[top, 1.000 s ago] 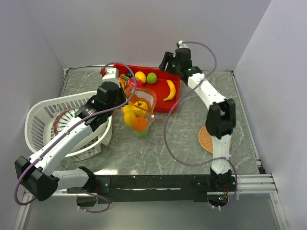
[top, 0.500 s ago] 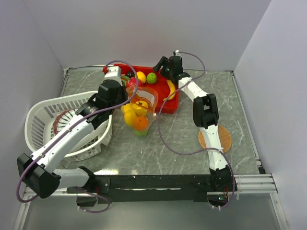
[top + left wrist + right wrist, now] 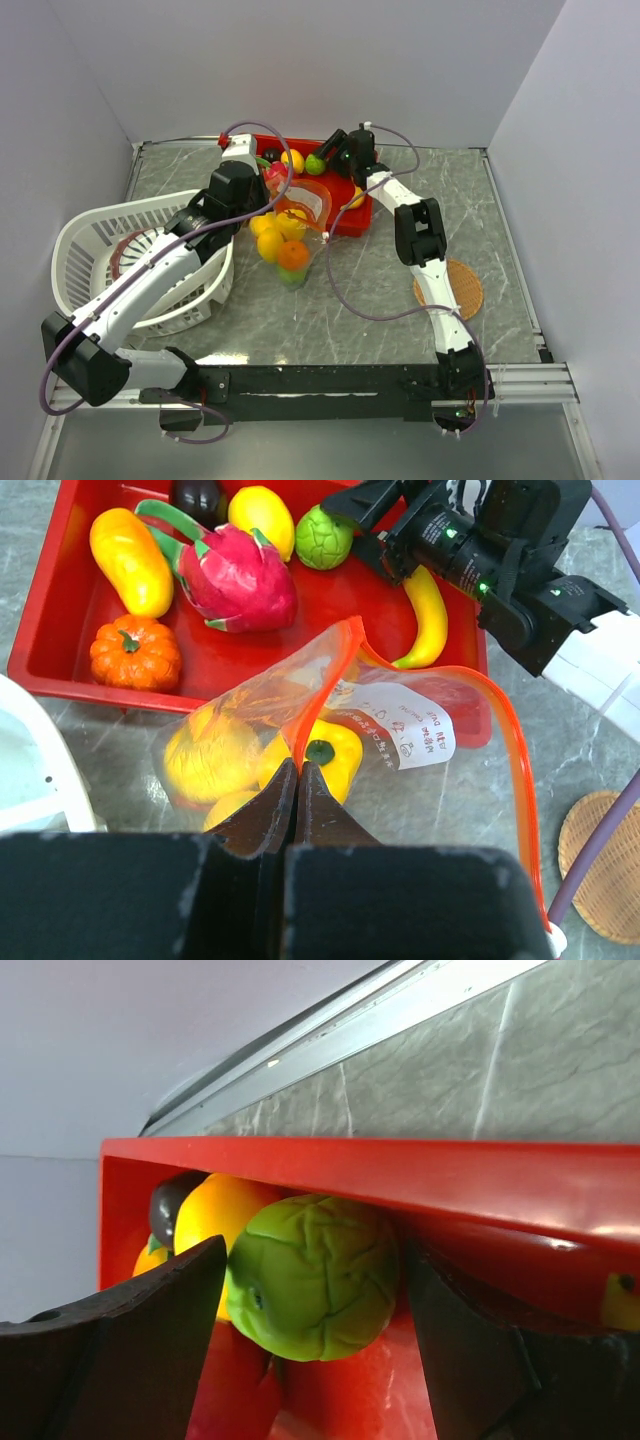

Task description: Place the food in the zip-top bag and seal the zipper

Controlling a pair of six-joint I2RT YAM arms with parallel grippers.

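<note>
The left gripper (image 3: 298, 785) jaws pinch the floppy clear bag (image 3: 395, 730) by its orange zipper (image 3: 517, 765), at the glossy red tray's (image 3: 60, 600) near edge; the right gripper (image 3: 315, 1300) jaws gape around a wrinkled round green lime (image 3: 315, 1270) inside it

Noted on the clear wall of the zip-top bag (image 3: 470, 770): a white label (image 3: 395, 725) printed with small reddish characters, lying upside down in the left wrist view. Too fine and blurred to read; no word, brand or number made out.

clear plastic zip-top bag (image 3: 240, 705), glossy red tray (image 3: 330, 605)
</note>
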